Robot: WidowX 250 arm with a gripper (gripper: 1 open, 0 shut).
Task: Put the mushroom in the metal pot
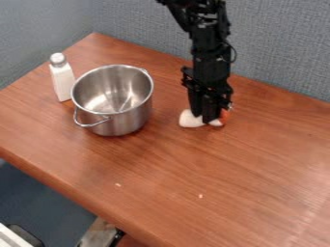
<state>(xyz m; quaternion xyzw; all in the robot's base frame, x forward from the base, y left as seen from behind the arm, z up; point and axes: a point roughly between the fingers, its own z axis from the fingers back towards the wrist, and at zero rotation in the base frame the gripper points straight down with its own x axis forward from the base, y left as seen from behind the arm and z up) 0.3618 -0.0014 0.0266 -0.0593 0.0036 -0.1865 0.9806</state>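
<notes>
The mushroom (192, 120) shows its cream stem sticking out to the left of the black gripper (204, 116), with a sliver of orange cap on the right. The gripper points straight down and its fingers are shut on the mushroom, right of the table's middle. I cannot tell whether the mushroom still touches the wood. The metal pot (112, 98), shiny and round with a thin wire handle at its front, stands upright on the table to the left of the gripper, a short gap away. Its inside looks empty.
A small white bottle (61, 77) stands just left of the pot. The brown wooden table (194, 183) has its front edge running diagonally at lower left. A grey wall lies behind the arm.
</notes>
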